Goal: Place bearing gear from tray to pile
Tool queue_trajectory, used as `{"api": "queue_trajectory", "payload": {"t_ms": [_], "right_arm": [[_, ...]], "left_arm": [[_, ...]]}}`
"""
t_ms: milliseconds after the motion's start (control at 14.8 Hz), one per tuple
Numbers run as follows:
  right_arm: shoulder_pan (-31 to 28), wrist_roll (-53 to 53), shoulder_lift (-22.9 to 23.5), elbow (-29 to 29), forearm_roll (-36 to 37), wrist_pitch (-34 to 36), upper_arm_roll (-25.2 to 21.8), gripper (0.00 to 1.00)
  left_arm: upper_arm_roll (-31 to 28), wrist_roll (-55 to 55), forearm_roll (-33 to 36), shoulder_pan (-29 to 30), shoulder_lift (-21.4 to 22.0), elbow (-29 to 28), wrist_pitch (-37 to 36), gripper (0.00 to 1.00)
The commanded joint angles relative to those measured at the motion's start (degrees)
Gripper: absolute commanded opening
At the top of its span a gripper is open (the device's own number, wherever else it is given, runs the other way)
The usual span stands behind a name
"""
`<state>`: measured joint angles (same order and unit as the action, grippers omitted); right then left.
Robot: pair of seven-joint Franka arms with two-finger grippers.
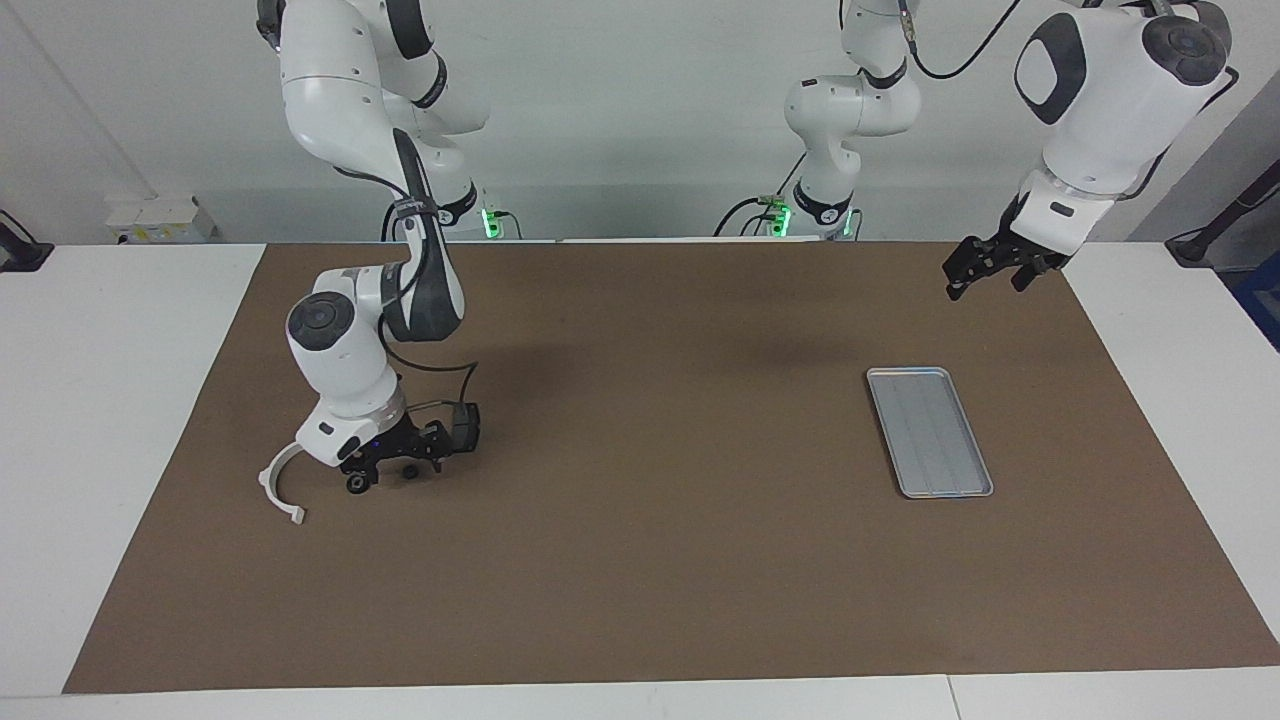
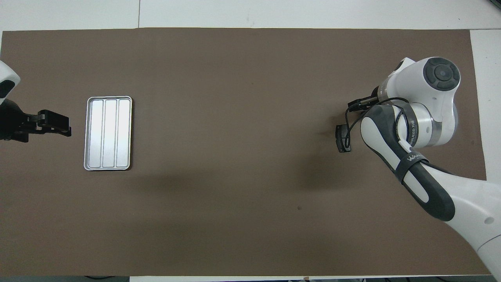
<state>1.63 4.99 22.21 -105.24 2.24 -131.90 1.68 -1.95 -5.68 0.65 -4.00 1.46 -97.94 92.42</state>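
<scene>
- The bearing gear [image 1: 356, 484] is a small, round, black part with a lighter spot at its centre; you see it lying flat on the brown mat [image 1: 640, 560] that covers the tabletop [image 1: 100, 400], toward the right arm's end.
- It lies just beside the white half-ring bracket [image 1: 277, 487], a thin curved plastic piece that lies open on the mat with its arc turned toward the mat's nearest side edge.
- The right pincer [image 1: 393, 470] hangs low over the mat with its fingers spread wide; the gear lies under one fingertip, nothing is pinched between the two, and you cannot tell whether that tip touches it.
- The tray [image 1: 929, 431] is a flat silver rectangle with lengthwise ribs and a low rim, well apart from the gear at the left arm's end, and it carries nothing.
- The left pincer [image 1: 987, 267] waits in the air over the mat's edge, at the tray's end of the tabletop; its fingers stand apart and hold nothing.
- From the facing view you get the gear, the bracket and the right pincer's fingers.
- In the overhead view the right arm's wrist covers the gear and the bracket; there you see only the tray [image 2: 108, 133], the left pincer [image 2: 53, 126] beside it, a finger of the right pincer and a black block lying on the mat.
</scene>
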Motion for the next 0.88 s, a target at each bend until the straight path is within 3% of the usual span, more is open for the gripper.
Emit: {"api": "queue_trajectory", "payload": {"t_ms": [0, 474, 812], "right_arm": [[-0.6, -0.6, -4.0, 2.7, -0.9, 7.1, 0.3, 1.0], [-0.8, 0.2, -15.9, 8.0, 0.1, 22.6, -0.2, 1.0], [-2.1, 0.9, -20.6, 11.0, -0.7, 32.0, -1.1, 1.0]], "left_arm": [[0.8, 0.1, 0.9, 0.8, 0.9, -0.7, -0.2, 1.0], [0.8, 0.1, 0.9, 0.8, 0.9, -0.7, -0.2, 1.0], [0.8, 0.1, 0.9, 0.8, 0.9, -0.7, -0.2, 1.0]]}}
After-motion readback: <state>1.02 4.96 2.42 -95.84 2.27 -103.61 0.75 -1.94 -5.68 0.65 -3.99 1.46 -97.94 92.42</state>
